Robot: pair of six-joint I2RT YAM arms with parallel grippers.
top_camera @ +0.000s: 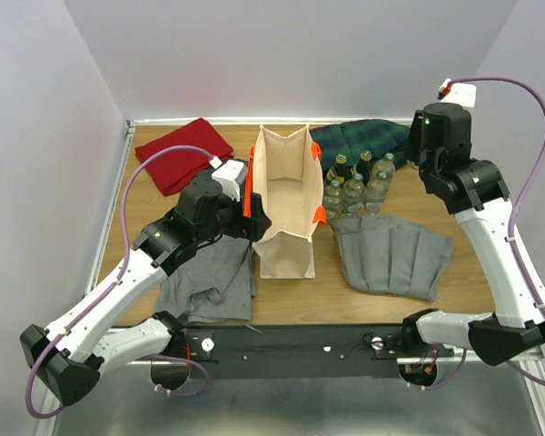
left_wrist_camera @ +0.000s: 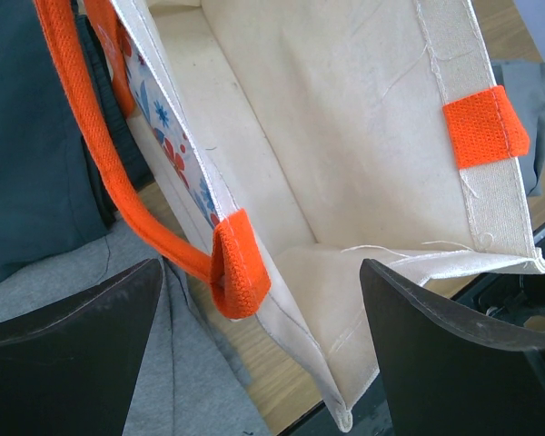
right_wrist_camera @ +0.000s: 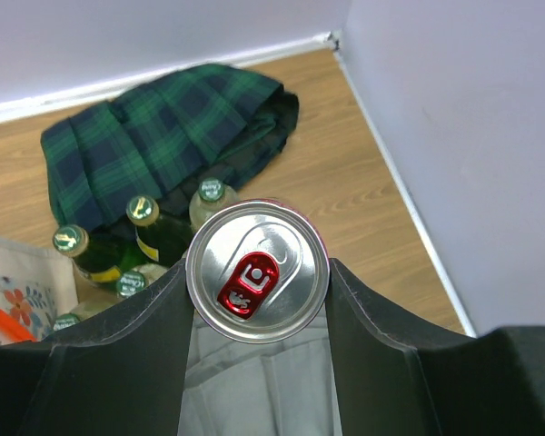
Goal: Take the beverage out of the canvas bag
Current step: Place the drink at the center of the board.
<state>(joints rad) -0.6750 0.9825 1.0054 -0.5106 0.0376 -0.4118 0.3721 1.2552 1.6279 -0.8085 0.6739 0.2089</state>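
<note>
The beige canvas bag [top_camera: 286, 195] with orange handles stands upright and open mid-table. In the left wrist view its inside [left_wrist_camera: 345, 118] looks empty. My left gripper [top_camera: 247, 207] is open at the bag's left wall; its jaws [left_wrist_camera: 262, 265] straddle the wall's near corner and an orange handle end [left_wrist_camera: 238, 263] without closing on them. My right gripper [top_camera: 436, 150] is raised at the back right, away from the bag. It is shut on a beverage can with a silver top and red tab [right_wrist_camera: 257, 272], held upright above a grey garment.
Several glass bottles [top_camera: 354, 186] stand right of the bag, also in the right wrist view [right_wrist_camera: 145, 218]. A green plaid cloth [top_camera: 359, 136] lies behind them. A red cloth [top_camera: 183, 154] is back left. Grey garments lie front right [top_camera: 391, 254] and front left [top_camera: 209, 277].
</note>
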